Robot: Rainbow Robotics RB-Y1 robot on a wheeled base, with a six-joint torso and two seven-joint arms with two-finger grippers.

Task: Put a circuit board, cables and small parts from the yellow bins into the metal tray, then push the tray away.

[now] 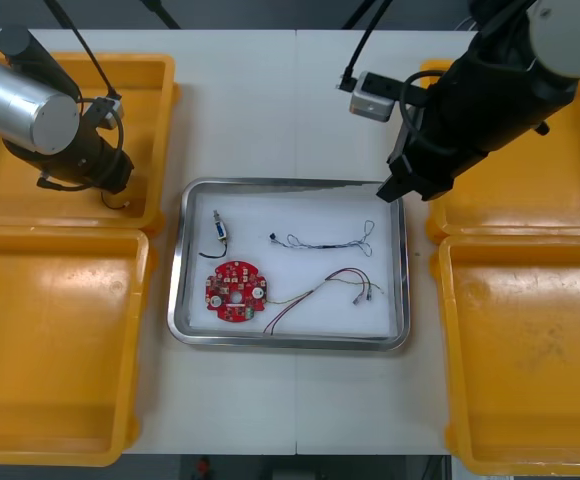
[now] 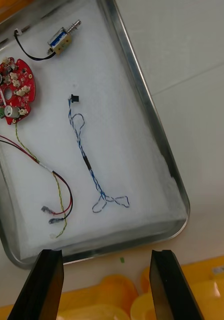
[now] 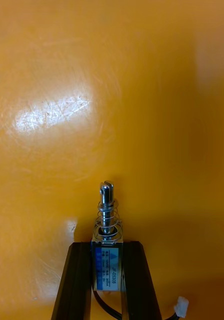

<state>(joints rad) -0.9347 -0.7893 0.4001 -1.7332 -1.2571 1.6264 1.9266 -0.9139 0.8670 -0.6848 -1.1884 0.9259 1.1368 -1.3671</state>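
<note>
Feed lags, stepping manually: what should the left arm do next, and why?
Probably lift toward the metal tray: the left gripper is shut on a small metal part over the yellow bin; the right gripper hangs open beside the tray.

The tray (image 1: 288, 343) sits between the bins (image 1: 55, 340), holding a circuit board (image 1: 235, 291), two cables (image 2: 86, 161) and a small metal part (image 1: 219, 232).

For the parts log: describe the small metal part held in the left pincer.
The small metal part has a shiny boxy body with a blue label, a slot-tipped plunger wound by a spring, and a black lead ending in a white plug. The left pincer is shut on its body, plunger pointing out past it, over a yellow bin's floor.
</note>
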